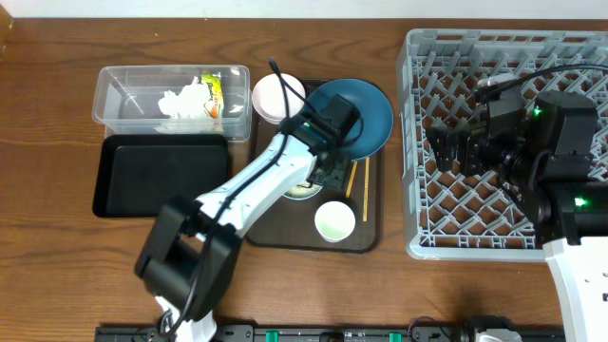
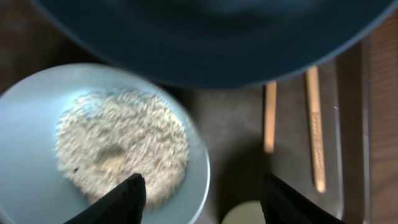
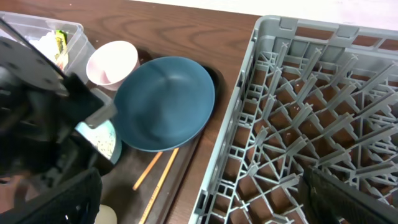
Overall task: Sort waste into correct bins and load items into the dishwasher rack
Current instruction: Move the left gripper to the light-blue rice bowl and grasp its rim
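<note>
1. The clear plastic tub at the far left of the surface holds the crumpled white tissue and the yellow-green wrapper.
2. The black tray lies just in front of the tub.
3. The brown serving tray carries the dark blue bowl, the white cup and the wooden chopsticks. The pink bowl sits at its far-left corner.
4. The light blue bowl, also on that tray, holds the rice grains. The dark blue bowl's rim overhangs it.
5. The left hand hovers over the light blue bowl's right rim, fingers apart, gripping nothing.
6. The dishwasher rack stands at the right. The right hand hangs over its left part, fingers spread wide with nothing between them.
</note>
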